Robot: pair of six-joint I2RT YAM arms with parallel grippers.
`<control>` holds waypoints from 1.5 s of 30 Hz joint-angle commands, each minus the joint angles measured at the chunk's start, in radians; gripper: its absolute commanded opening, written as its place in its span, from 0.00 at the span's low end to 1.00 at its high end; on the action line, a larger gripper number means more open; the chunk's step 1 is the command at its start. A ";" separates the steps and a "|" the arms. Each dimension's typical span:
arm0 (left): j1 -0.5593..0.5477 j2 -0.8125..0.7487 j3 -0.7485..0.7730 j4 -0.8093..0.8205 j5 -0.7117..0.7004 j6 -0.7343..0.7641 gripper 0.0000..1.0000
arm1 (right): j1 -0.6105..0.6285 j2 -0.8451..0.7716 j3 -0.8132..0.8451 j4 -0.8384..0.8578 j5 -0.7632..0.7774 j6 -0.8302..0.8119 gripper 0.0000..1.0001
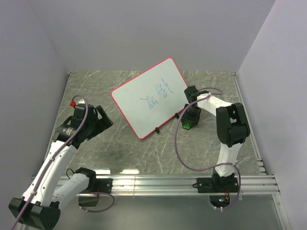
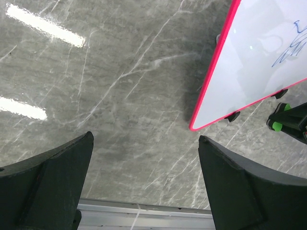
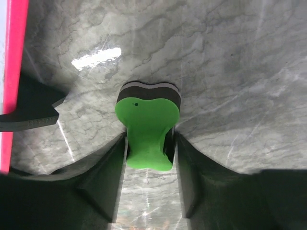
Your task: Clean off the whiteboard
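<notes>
Set diagonally mid-table, whiteboard (image 1: 149, 98) with pink-red rim, blue marker scrawl (image 1: 158, 95) illegible. Just beside its clipped edge, right gripper (image 3: 149, 143) clamped on green eraser (image 3: 147, 115), over grey marble table (image 1: 120, 148). Well apart at left, left gripper (image 2: 146, 139) spread wide, holding nothing.
</notes>
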 commanded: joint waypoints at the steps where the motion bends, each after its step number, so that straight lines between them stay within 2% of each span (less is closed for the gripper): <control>1: -0.002 0.008 0.022 0.009 -0.005 0.007 0.95 | -0.002 -0.025 0.029 -0.011 0.059 -0.034 0.57; 4: -0.004 0.006 0.028 0.007 -0.005 0.008 0.95 | -0.002 -0.037 0.026 -0.022 0.070 -0.043 0.62; 9: -0.002 -0.011 0.027 -0.007 -0.001 -0.003 0.95 | 0.000 -0.055 0.018 -0.026 0.081 -0.046 0.61; 22: -0.002 -0.066 -0.001 -0.030 0.022 -0.027 0.94 | 0.000 -0.041 0.038 -0.022 0.086 -0.044 0.52; 24: -0.002 -0.067 0.004 -0.034 0.024 -0.027 0.93 | 0.000 -0.044 0.012 -0.008 0.081 -0.044 0.46; 25: -0.002 -0.069 0.005 -0.034 0.027 -0.027 0.94 | 0.000 -0.048 0.003 0.000 0.079 -0.043 0.39; 27: -0.002 -0.072 0.005 -0.036 0.031 -0.023 0.94 | 0.000 -0.051 -0.025 0.012 0.078 -0.041 0.29; 31: -0.002 -0.075 -0.021 -0.004 0.073 -0.004 0.95 | 0.000 -0.057 -0.068 0.038 0.073 -0.040 0.27; 33: -0.002 -0.067 -0.041 0.022 0.093 0.011 0.95 | 0.000 -0.064 -0.095 0.047 0.070 -0.044 0.22; 36: -0.002 -0.063 -0.073 0.091 0.122 0.059 0.96 | -0.002 -0.093 -0.135 0.063 0.067 -0.052 0.08; 39: -0.002 -0.064 -0.105 0.188 0.140 0.100 0.96 | -0.002 -0.138 -0.172 0.064 0.063 -0.064 0.00; 45: -0.002 -0.064 -0.156 0.409 0.140 0.135 0.96 | 0.000 -0.319 -0.266 0.048 0.029 -0.047 0.00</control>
